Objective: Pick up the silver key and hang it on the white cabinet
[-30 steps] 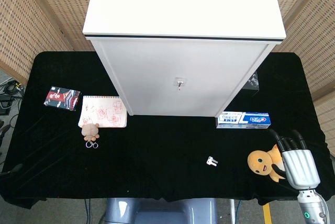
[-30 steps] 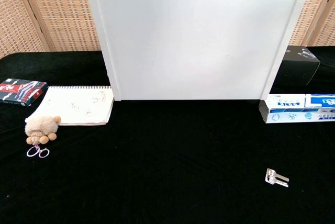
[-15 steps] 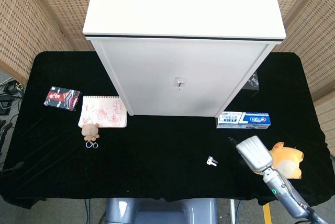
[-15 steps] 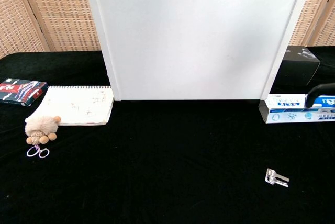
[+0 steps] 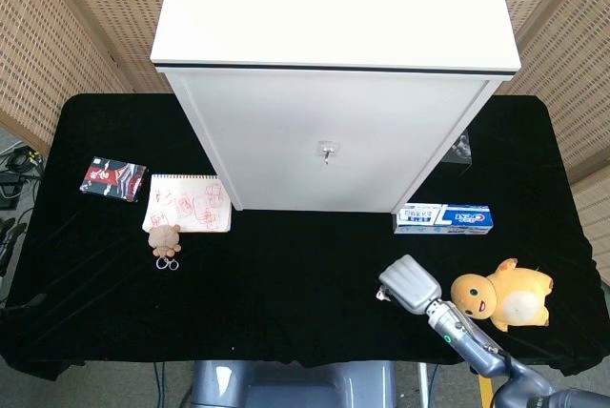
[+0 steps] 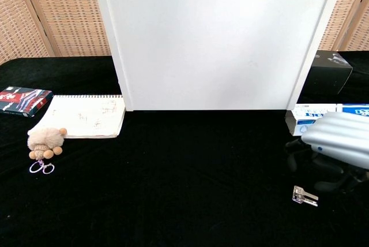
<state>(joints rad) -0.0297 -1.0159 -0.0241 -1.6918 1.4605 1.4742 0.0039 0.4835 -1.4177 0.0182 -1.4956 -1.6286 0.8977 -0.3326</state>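
One table covered in black cloth (image 5: 286,275) fills both views, and woven rattan screens (image 5: 57,36) are seen standing behind it and to its sides. At the middle back of the cloth stands the tall white cabinet (image 5: 334,65), taken here as the landmark. A small metal lock or hook (image 5: 326,152) is seen at the centre of the cabinet's front panel.

Left of the cabinet's front corner, a spiral-bound notepad with red drawings (image 5: 188,205) is laid flat. A small fluffy beige plush keyring with metal rings (image 5: 165,243) lies just in front of the notepad, and a small red and black packet (image 5: 113,179) is placed further left, apart from both.

Right of the cabinet's front corner, a blue and white toothpaste box (image 5: 445,218) lies on its side. A black box (image 6: 330,72) is tucked behind it, beside the cabinet's right wall; whether anything is inside either box cannot be told. An orange and cream plush toy (image 5: 503,295) lies in front of the toothpaste box, near the table's right end.

The small silver key (image 6: 304,196) lies flat on the cloth in front of the cabinet's right half, well clear of it. The robot's right hand (image 5: 410,284), silver-backed with dark fingers (image 6: 328,186), is held palm down just above and beside the key; the fingers are seen curled downward around nothing, and contact with the key cannot be made out. The left hand is partly shown at the left edge of the head view.
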